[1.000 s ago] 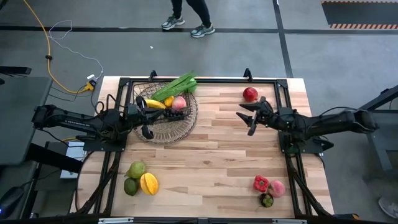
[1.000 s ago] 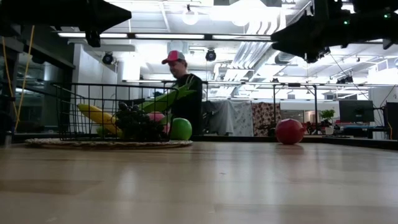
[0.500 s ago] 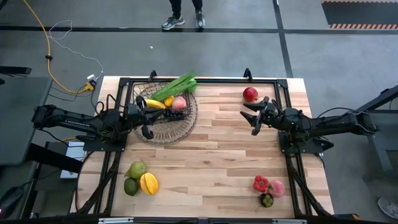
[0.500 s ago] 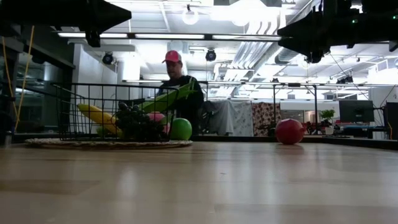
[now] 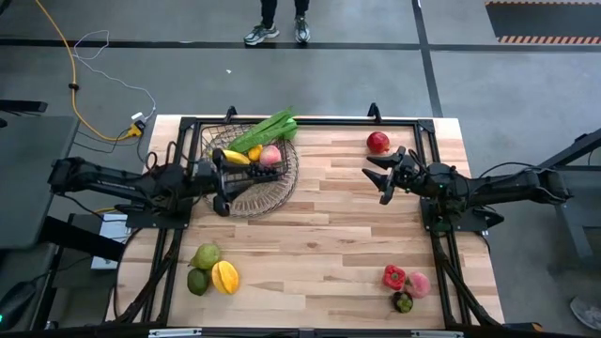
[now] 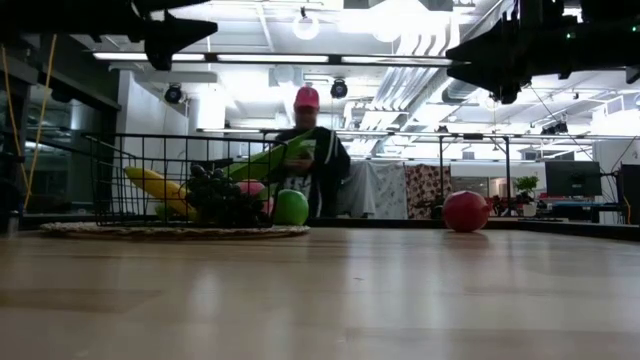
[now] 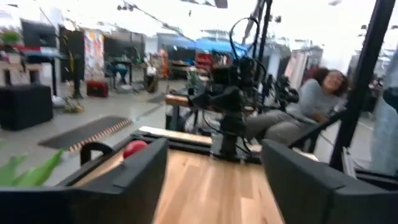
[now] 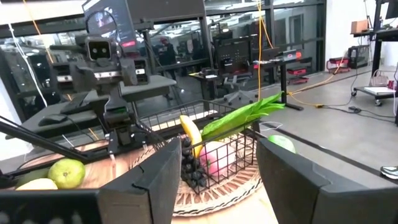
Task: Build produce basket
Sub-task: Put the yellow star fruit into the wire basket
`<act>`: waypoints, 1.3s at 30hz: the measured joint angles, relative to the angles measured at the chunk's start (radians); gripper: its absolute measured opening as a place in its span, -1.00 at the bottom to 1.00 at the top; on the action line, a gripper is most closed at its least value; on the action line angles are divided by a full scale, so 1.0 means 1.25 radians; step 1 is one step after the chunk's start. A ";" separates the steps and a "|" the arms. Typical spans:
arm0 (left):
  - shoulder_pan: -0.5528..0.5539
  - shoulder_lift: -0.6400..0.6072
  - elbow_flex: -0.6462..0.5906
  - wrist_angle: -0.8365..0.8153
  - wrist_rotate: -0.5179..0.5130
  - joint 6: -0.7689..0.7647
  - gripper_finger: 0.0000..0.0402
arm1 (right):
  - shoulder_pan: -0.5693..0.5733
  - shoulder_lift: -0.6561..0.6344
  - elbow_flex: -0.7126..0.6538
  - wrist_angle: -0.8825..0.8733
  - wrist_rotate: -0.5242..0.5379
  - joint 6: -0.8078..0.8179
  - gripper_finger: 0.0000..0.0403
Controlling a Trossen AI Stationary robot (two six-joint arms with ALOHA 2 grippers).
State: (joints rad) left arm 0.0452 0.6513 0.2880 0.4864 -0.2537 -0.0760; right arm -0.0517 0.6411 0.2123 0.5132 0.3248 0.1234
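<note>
The dark wire basket (image 5: 289, 178) stands at the far left of the table on a round woven rim. It holds a banana (image 5: 235, 158), a pink fruit (image 5: 269, 156), dark grapes (image 6: 215, 195) and long green stalks (image 5: 268, 130). The stalks' tips stick out over the far rim. My left gripper (image 5: 225, 180) hovers open over the basket's left part, with nothing between its fingers (image 7: 140, 180). My right gripper (image 5: 377, 178) hangs open above the table's far right. It is beside a red pomegranate (image 5: 377, 142) and points at the basket (image 8: 230, 155).
Two green fruits (image 5: 201, 267) and a yellow one (image 5: 224, 276) lie near the front left. A red pepper (image 5: 393, 276), a pink fruit (image 5: 418, 283) and a dark piece (image 5: 403, 302) lie at the front right. A person (image 6: 310, 150) stands behind the table.
My left gripper has opened above the basket and shifted a little toward the table's front edge. My right gripper has drawn back a little toward the right edge. The produce in the basket has stayed in place. The person behind the table has stayed in about the same place.
</note>
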 joint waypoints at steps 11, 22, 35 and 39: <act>0.000 0.106 0.190 -0.241 0.030 0.003 0.80 | 0.000 0.000 0.000 -0.011 0.000 0.000 -0.01; -0.148 0.271 0.431 -0.642 0.086 -0.014 0.79 | 0.000 0.000 0.000 -0.014 0.000 0.004 -0.01; -0.471 0.494 0.520 -0.815 -0.013 0.020 0.79 | 0.000 0.000 0.000 -0.014 0.000 0.006 -0.01; -0.543 0.548 0.544 -0.868 -0.040 0.022 0.79 | 0.000 0.000 0.000 -0.018 0.000 0.006 -0.01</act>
State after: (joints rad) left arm -0.6331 1.3365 0.9682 -0.5984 -0.3040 -0.0489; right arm -0.0517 0.6415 0.2127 0.4907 0.3250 0.1307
